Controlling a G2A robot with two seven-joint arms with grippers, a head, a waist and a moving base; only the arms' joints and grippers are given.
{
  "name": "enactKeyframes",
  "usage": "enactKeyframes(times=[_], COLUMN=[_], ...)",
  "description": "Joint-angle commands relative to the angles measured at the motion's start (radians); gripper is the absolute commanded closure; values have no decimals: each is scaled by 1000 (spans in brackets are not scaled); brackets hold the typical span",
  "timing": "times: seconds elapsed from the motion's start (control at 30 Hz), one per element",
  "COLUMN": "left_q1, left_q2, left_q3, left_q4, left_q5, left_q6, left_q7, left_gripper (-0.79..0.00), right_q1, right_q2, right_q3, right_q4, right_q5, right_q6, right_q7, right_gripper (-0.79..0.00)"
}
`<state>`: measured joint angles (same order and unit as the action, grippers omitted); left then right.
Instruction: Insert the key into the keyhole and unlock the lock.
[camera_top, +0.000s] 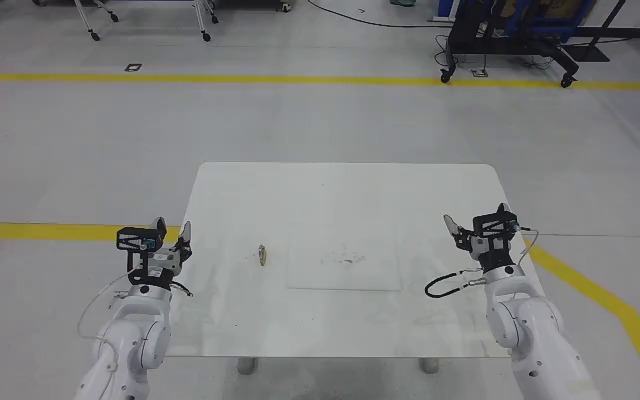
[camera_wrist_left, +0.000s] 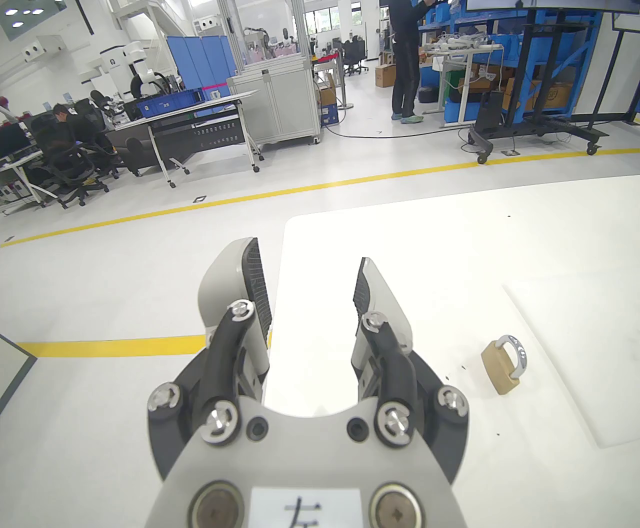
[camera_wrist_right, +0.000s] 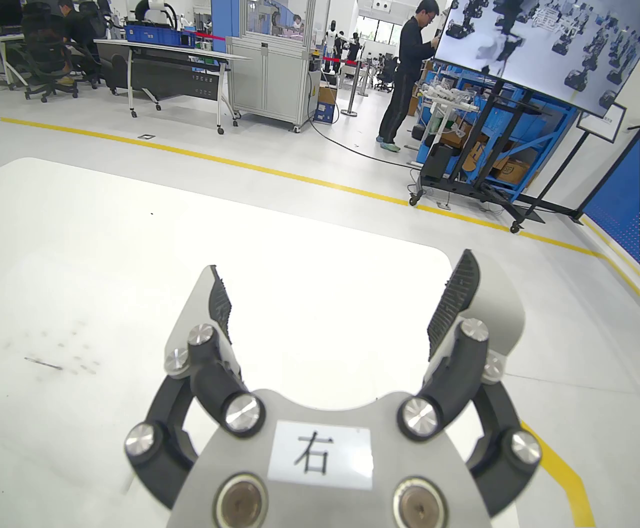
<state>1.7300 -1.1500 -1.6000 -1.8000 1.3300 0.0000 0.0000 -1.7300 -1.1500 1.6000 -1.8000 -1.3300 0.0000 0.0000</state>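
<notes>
The left hand hovers over the table's 9 o'clock edge, its fingers partly spread and holding nothing. The right hand is at the 3 o'clock edge, gaping wider and also empty. The brass lock with its silver shackle lies on the table at 3 o'clock from the left hand, just beside the 9 o'clock edge of a white mat. A small thin thing lies on the mat near its middle; it is too small to tell whether it is the key.
</notes>
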Motion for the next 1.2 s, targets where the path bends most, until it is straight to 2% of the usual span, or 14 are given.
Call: enactKeyframes(times=[0.0, 0.17, 0.2, 0.27, 0.43, 0.6, 0.73, 0.8, 0.9, 1.0, 1.07, 1.1, 1.13, 1.17], left_q1=[0, 0, 0, 0, 0, 0, 0, 0, 0, 0, 0, 0, 0, 0], left_q2=[0, 0, 0, 0, 0, 0, 0, 0, 0, 0, 0, 0, 0, 0], left_q3=[0, 0, 0, 0, 0, 0, 0, 0, 0, 0, 0, 0, 0, 0], left_q4=[0, 0, 0, 0, 0, 0, 0, 0, 0, 0, 0, 0, 0, 0], left_q5=[0, 0, 0, 0, 0, 0, 0, 0, 0, 0, 0, 0, 0, 0], left_q6=[0, 0, 0, 0, 0, 0, 0, 0, 0, 0, 0, 0, 0, 0], left_q7=[0, 0, 0, 0, 0, 0, 0, 0, 0, 0, 0, 0, 0, 0], left_gripper=[-363, -363, -785, -785, -785, -785, -785, -785, -785, -785, -785, -785, -785, -785], right_q1=[0, 0, 4, 43, 179, 293, 390, 432, 488, 529, 566, 581, 595, 609], right_q2=[0, 0, 0, 0, 2, 0, 9, 13, 17, 23, 24, 22, 20, 17], right_q3=[0, 0, -12, -53, -165, -262, -303, -309, -338, -418, -455, -474, -493, -512], right_q4=[0, 0, 5, 32, 145, 261, 368, 426, 488, 525, 555, 567, 578, 586], right_q5=[0, 0, -6, -47, -105, -135, -129, -131, -159, -203, -253, -268, -285, -312], right_q6=[0, 0, -17, -73, -306, -508, -812, -907, -1012, -1012, -1012, -1012, -1011, -999], right_q7=[0, 0, 6, 46, 147, 159, 124, 79, 13, -55, -57, -62, -65, -61], right_gripper=[-785, -785, -785, -785, -785, -785, -785, -785, -785, -785, -683, -545, -446, -400])
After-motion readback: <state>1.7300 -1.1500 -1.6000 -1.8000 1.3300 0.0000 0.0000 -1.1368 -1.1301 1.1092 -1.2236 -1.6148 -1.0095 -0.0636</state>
